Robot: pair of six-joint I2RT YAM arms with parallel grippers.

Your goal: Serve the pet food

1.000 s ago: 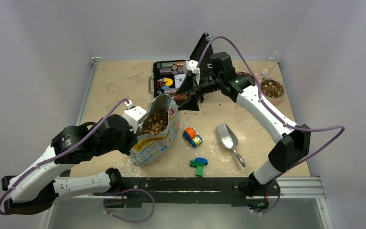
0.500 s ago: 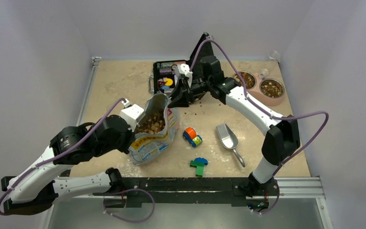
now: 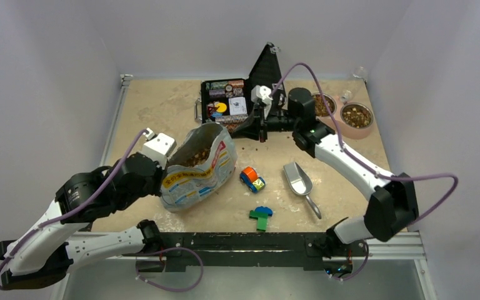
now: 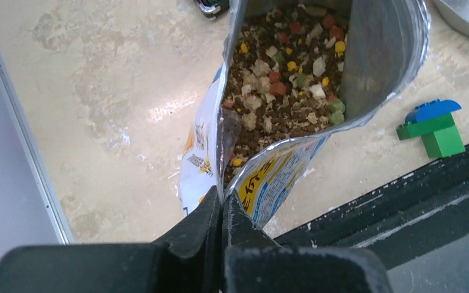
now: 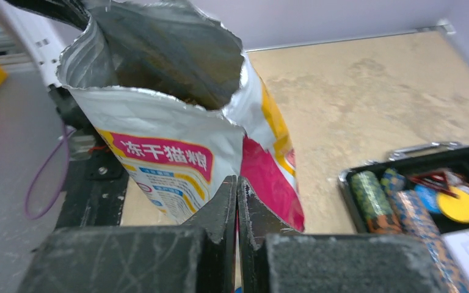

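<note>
Kibble [image 4: 281, 91] fills the open bag [image 3: 197, 178] pinched by the left claw [image 4: 221, 206].

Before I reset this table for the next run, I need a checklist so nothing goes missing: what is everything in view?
food bag: one, white, pink and yellow, open, left of centre
pet food: loose mass, mostly brown, inside the bag; more in the bowls
bowls: two, metal in a pink stand, back right
case: one, black, lid up, back centre
scoop: one, silver, right of centre
toy car: one, blue and orange, between bag and scoop
blocks: one cluster, green and blue, near edge
clear items: two, behind the bowls, too small to identify
table: one, beige
left gripper: black, shut on the food bag's rim
right gripper: black, shut, holding nothing, in front of the case
</note>
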